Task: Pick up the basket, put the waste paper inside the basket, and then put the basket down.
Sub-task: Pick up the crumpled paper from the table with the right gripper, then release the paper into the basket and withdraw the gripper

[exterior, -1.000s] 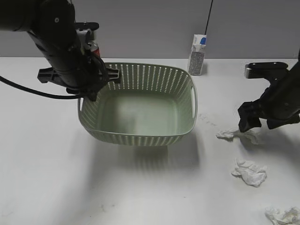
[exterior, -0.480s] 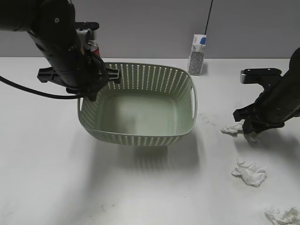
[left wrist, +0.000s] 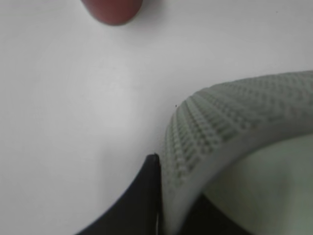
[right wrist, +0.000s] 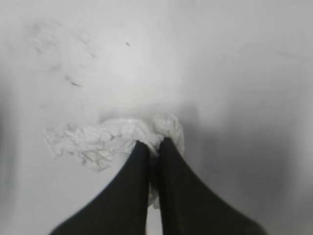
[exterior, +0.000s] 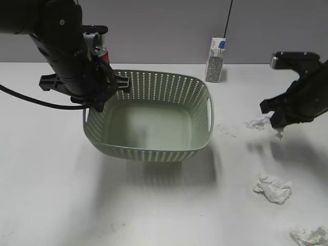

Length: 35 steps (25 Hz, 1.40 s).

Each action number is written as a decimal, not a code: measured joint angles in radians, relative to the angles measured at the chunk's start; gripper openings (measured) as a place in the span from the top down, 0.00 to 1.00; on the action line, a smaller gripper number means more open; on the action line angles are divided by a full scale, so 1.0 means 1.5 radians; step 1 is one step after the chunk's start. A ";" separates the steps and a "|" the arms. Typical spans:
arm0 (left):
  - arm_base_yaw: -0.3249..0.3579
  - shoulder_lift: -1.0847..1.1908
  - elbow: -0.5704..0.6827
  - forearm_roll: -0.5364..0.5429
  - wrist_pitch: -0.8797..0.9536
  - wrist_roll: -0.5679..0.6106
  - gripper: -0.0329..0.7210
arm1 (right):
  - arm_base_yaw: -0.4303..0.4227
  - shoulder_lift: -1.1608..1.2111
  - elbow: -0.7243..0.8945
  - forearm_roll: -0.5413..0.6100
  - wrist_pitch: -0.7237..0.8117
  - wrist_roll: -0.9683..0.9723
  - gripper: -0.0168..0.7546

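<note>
The pale sage-green plastic rectangular basket (exterior: 154, 115) with slotted sides hangs tilted above the white tabletop (exterior: 46, 189), casting a soft shadow beneath it, and its inside shows bare green floor. The left end effector (exterior: 100, 100) is clenched on the basket's left rim; in the left wrist view its dark fingers (left wrist: 144, 196) straddle the perforated wall (left wrist: 220, 122), one outside and one inside. A dark red rounded object (left wrist: 111, 10) shows at the top edge of that view, and in the exterior view a red-topped can (exterior: 101, 53) peeks out behind the left arm. On the right, the right end effector (exterior: 275, 123) is raised off the tabletop and pinches a crumpled white tissue-paper wad (exterior: 258, 123), which trails out to the left of the black fingers; the right wrist view shows the two fingers (right wrist: 134, 186) pressed almost together with the wad (right wrist: 98, 139) gripped at their tips, over its own shadow. A second crumpled white wad (exterior: 272, 187) lies on the tabletop below and in front of that arm, and a third wad (exterior: 310, 236) sits near the bottom right corner, well apart from the basket. An upright white-and-blue small carton (exterior: 216, 60) stands at the back, just beyond the basket's far right corner.
</note>
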State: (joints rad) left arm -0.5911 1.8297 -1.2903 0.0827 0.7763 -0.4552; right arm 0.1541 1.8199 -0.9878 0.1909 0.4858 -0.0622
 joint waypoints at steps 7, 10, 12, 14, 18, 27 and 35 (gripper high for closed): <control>0.000 0.000 0.000 0.002 0.002 0.000 0.96 | 0.099 -0.210 0.000 0.143 0.004 -0.176 0.96; 0.000 0.000 0.000 0.002 0.002 0.000 0.96 | 0.192 -0.252 0.000 0.167 -0.044 -0.215 0.96; 0.000 0.000 0.000 0.002 0.002 0.000 0.96 | 0.246 -0.248 0.000 0.168 -0.094 -0.223 0.96; 0.000 0.000 0.000 0.002 0.004 0.000 0.96 | 0.287 -0.230 0.000 0.168 -0.141 -0.225 0.96; 0.000 0.000 0.000 0.000 0.006 0.000 0.96 | 0.306 -0.176 0.000 0.169 -0.201 -0.229 0.79; 0.000 0.000 0.000 -0.002 0.009 0.000 0.96 | 0.304 -0.167 0.000 0.154 -0.173 -0.203 0.18; 0.000 0.000 0.000 0.000 0.021 0.000 0.96 | 0.203 -0.258 0.007 0.012 0.076 -0.028 0.24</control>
State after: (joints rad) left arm -0.5911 1.8297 -1.2903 0.0828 0.8079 -0.4552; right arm 0.4585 1.4333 -0.9772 0.2081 0.5995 -0.1042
